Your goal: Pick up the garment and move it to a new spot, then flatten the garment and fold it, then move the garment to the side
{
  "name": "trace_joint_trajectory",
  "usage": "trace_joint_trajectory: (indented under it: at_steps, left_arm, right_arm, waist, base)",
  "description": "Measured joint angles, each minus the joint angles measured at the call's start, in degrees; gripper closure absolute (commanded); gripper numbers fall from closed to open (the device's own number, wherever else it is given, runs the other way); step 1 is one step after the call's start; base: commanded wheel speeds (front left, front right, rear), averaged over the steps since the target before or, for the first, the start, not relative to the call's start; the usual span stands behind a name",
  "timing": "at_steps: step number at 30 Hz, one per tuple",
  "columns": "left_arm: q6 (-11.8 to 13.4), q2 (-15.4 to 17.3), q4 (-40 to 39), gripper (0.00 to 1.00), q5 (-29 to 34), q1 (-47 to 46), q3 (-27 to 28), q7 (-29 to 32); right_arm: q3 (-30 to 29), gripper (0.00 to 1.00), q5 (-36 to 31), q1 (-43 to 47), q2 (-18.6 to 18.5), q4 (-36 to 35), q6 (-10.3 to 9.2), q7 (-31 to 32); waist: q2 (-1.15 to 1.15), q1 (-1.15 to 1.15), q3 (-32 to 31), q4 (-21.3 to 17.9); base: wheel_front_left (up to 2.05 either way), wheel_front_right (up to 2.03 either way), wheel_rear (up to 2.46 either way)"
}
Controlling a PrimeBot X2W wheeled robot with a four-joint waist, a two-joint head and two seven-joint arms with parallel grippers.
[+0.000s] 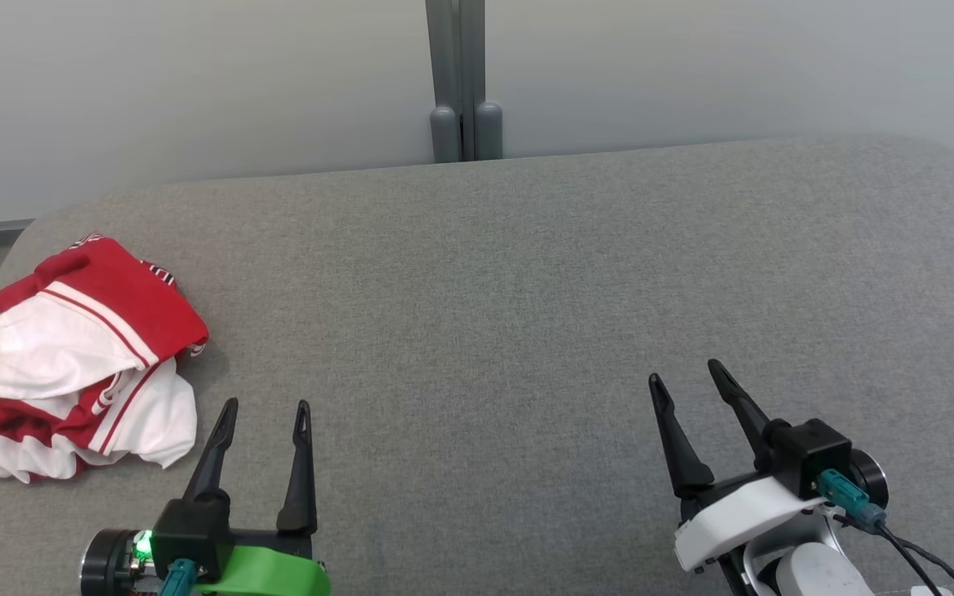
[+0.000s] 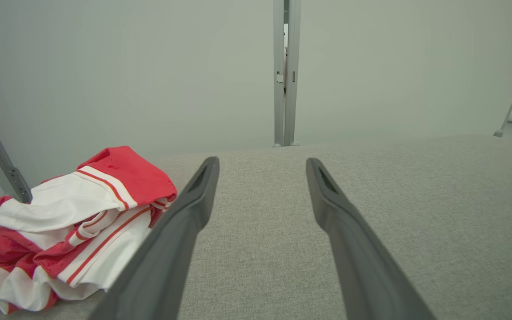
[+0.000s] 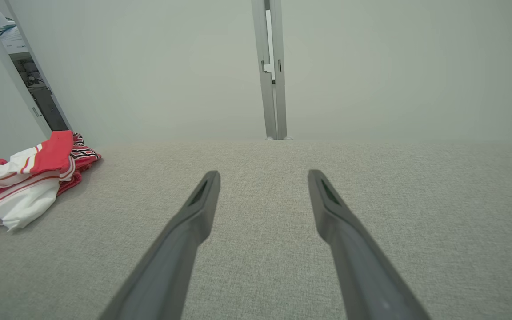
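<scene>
Red-and-white garment (image 1: 71, 356), crumpled, perhaps a jersey, lies on the grey woven worktop (image 1: 477, 290); left end effector (image 1: 267, 404) and right end effector (image 1: 684, 371) both gape, empty.

The garment (image 1: 79, 356) is thin red and white cloth with a faint sheen, and the surface (image 1: 485, 290) beneath it is covered in grey, matt, coarsely woven fabric. The fingers (image 2: 185, 231) of the left gripper (image 1: 267, 405) and the right gripper (image 1: 685, 372) look like smooth, dark, matt plastic. The wall panels (image 1: 195, 83) are pale, smooth and matt, and the grey post (image 1: 459, 74) between them looks like satin-finished metal.
</scene>
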Motion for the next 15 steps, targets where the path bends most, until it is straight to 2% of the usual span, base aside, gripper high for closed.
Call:
trace_joint_trajectory:
  at_steps: [15]
  left_arm:
    - [0.0, -0.2, -0.4, 0.00, 5.5, 0.1, -0.7, -1.3]
  right_arm:
    - [1.1, 0.00, -4.6, 0.0, 0.0, 0.0, 0.08, -1.2]
  waist:
    - [0.00, 0.00, 0.3, 0.3]
  base:
    - [0.00, 0.00, 0.00]
